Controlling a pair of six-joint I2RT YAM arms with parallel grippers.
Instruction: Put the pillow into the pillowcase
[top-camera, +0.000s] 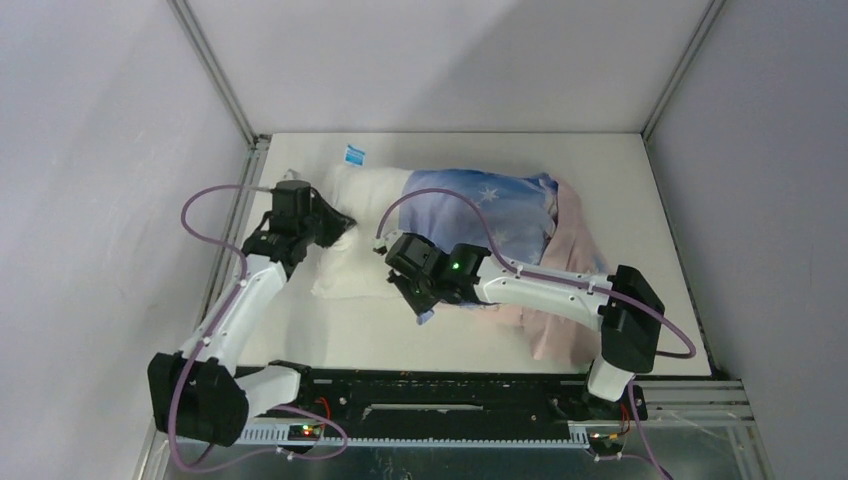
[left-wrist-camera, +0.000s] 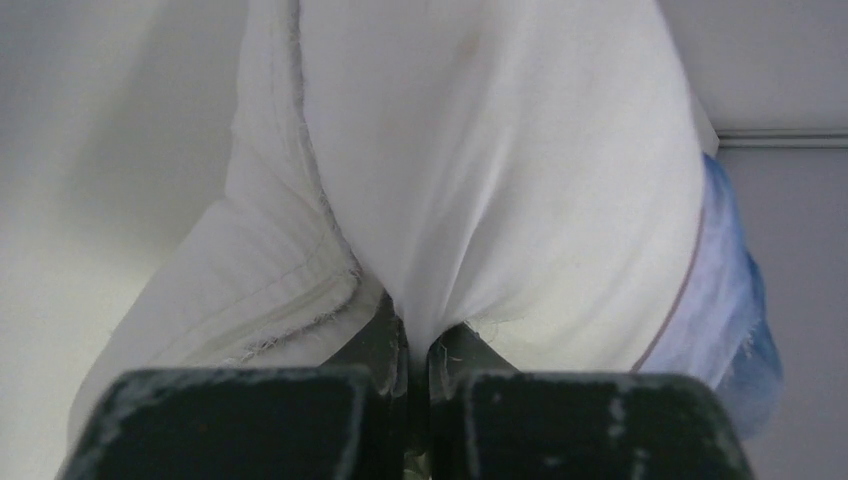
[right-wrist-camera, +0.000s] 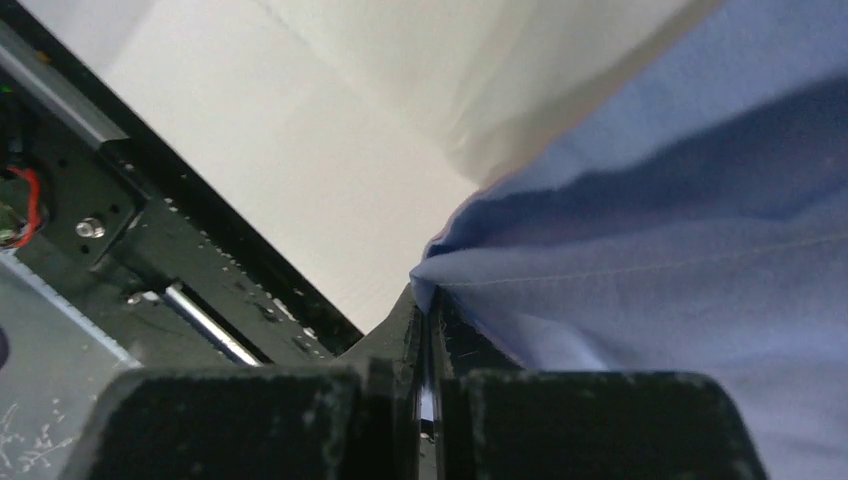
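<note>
The white pillow lies across the table's middle, its right part inside the pillowcase, whose blue-lavender snowflake side faces up and whose pink side trails to the right. My left gripper is shut on a pinch of the pillow's white fabric at its left end. My right gripper is shut on the pillowcase's blue hem at the near edge of the opening. The pillowcase's blue edge also shows in the left wrist view.
A small blue tag lies at the pillow's far left corner. The black base rail runs along the table's near edge, close under my right gripper. Walls and frame posts enclose the table on three sides.
</note>
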